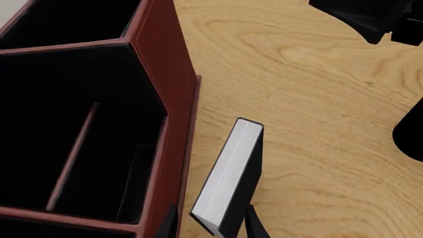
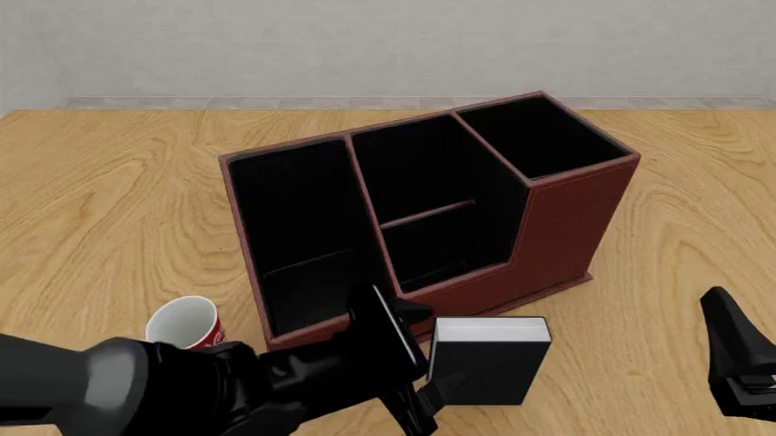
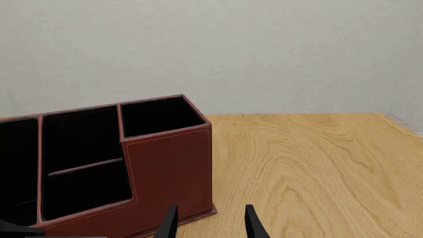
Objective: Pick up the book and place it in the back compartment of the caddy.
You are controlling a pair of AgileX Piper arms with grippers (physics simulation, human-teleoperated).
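A wooden table [image 2: 97,182] fills the scene, with a pale wall behind it. Near the centre sits the caddy [image 2: 570,218], a large reddish-brown box with a black interior, set at an angle. Partitions split it into a long slot at the left end, a middle section divided in two by a low crossbar, and a deep tall-walled slot at the right end. The back compartment [image 2: 412,173] is the farther half of that middle section. The book [image 2: 488,371], a small thick hardcover with black covers and a white page block, stands upright on the table just beside the caddy's near, stepped wall, outside the box. In the front view the left gripper [image 2: 406,381] reaches in from the lower left, with its dark fingers at the book's left edge. In the left wrist view the book sits between the two fingertips [image 1: 253,225], which straddle its lower end, seemingly pinching it, though actual contact cannot be confirmed. The right gripper [image 2: 740,363] waits at the lower right edge of the front view, well apart from the book; in the right wrist view its fingers [image 3: 170,223] are spread with nothing between them. A red-and-white mug [image 2: 184,324] stands upright near the caddy's left end.
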